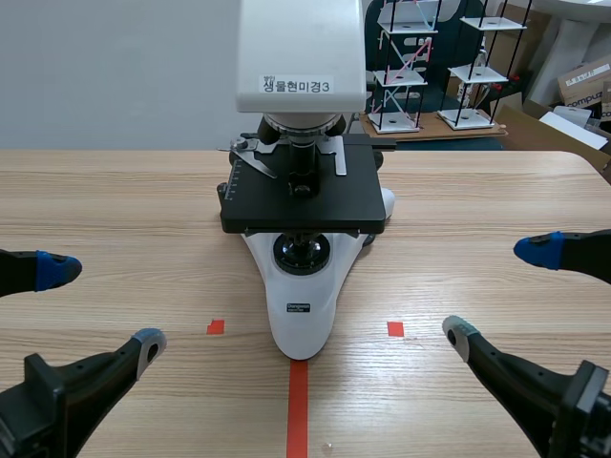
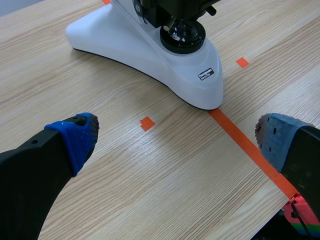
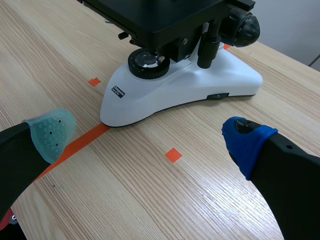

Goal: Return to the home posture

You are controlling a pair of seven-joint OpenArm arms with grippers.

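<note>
The microscope point(image 1: 304, 205) stood at one o'clock from the left gripper point(image 1: 103, 305) and eleven o'clock from the right gripper point(image 1: 496, 292), both released.

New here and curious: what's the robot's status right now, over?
Left gripper jaws open, empty; right gripper same. Microscope stands untouched between them. No obstruction seen.

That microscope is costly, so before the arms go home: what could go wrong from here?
1. Both grippers are open and empty, the left gripper and right gripper flanking the microscope; an inward swing could knock its white base.
2. The black stage overhangs the base, so a rising arm drifting inward might catch its edge.
</note>
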